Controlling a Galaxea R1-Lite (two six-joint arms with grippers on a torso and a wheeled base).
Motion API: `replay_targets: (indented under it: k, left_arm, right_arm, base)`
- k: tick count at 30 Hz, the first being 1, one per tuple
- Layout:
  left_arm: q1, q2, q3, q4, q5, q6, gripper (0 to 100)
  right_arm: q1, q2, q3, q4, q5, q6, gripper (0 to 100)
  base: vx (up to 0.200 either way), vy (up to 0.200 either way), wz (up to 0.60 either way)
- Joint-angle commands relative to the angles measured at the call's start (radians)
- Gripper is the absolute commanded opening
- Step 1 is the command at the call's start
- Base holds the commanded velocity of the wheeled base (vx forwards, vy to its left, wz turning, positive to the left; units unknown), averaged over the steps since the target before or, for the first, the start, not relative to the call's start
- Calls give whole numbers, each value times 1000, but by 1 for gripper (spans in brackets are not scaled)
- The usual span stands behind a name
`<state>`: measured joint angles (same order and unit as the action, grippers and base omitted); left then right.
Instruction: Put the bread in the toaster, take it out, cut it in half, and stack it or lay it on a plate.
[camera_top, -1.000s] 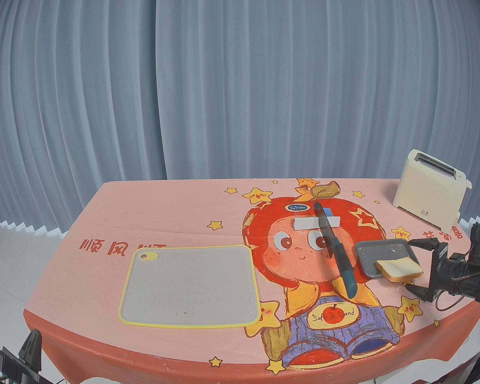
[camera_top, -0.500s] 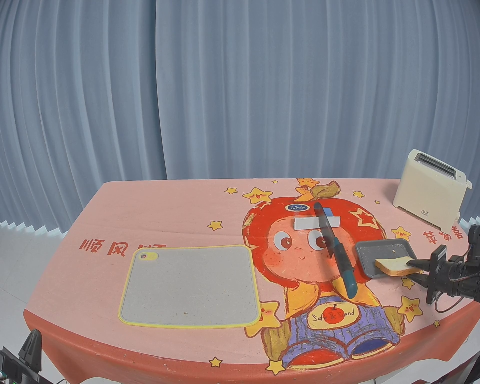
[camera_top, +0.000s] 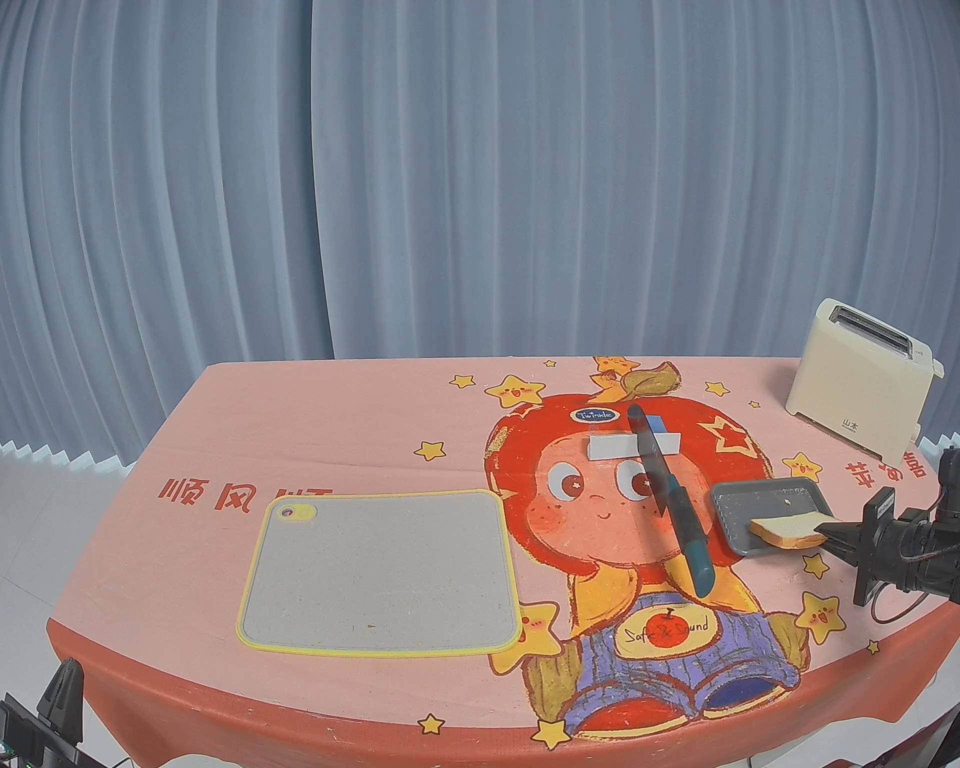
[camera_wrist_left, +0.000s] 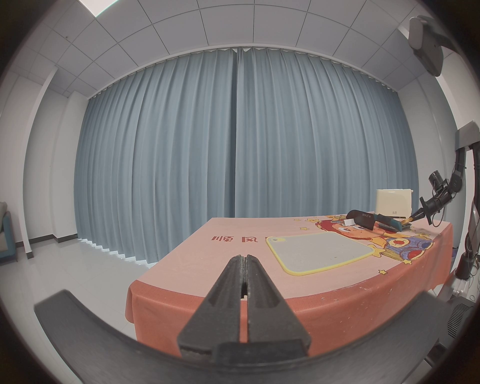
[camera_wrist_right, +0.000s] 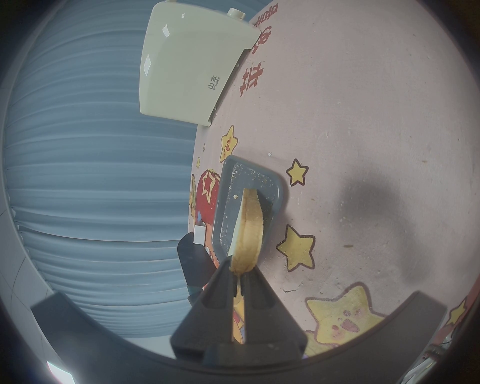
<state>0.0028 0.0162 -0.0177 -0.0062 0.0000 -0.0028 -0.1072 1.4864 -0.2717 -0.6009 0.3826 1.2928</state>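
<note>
Our right hand (camera_top: 828, 528) is closed down to a narrow gap on the bread (camera_top: 790, 530), its two fingers pinching the crust at the slice's near edge, as the right wrist view shows (camera_wrist_right: 240, 272). From the fingertips the bread (camera_wrist_right: 248, 227) runs straight out, away from the hand, its long axis in line with the fingers and pointing toward our left, at the knife. In the head view its pale broad face is turned up. Seen from the wrist it is edge-on, its thin side in line with the gap between the fingers. The slice sits over the near right corner of the grey tray (camera_top: 750, 500); we cannot tell whether its far edge touches the tray. Just to the left of the tray lies the knife (camera_top: 672, 495), dark blade away from us, teal handle toward the near edge of the table (camera_top: 330, 430). Beyond the tray, at the far right corner, stands the cream toaster (camera_top: 862, 378), slot upward. Well to the left lies the cutting board (camera_top: 380, 570). Our left hand (camera_wrist_left: 245, 285) hangs off the table's near left corner, fingers pressed together and holding nothing.
</note>
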Motion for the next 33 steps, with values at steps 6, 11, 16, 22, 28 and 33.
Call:
replay_targets:
  k: [6, 11, 16, 22, 28, 33]
  left_arm:
    - [0, -16, 18, 0, 0, 0, 0]
    - [0, -16, 18, -1, 0, 0, 0]
    - [0, -16, 18, -1, 0, 0, 0]
    - [0, -16, 18, -1, 0, 0, 0]
    - [0, -16, 18, 0, 0, 0, 0]
    - [0, -16, 18, 0, 2, 0, 0]
  right_arm:
    - [-28, -83, -17, 1, 2, -1, 0]
    - [-26, -149, -26, 1, -7, -6, 0]
    - [-23, -248, -61, 16, -8, -20, 0]
    - [-17, -307, -66, 19, -11, -159, 0]
    - [1, -374, -47, 18, -13, -351, 0]
    - [-3, -463, -23, 19, -16, -567, 0]
  base:
    - [0, 0, 0]
    - [0, 0, 0]
    - [0, 0, 0]
    - [0, 0, 0]
    - [0, 0, 0]
    - [0, 0, 0]
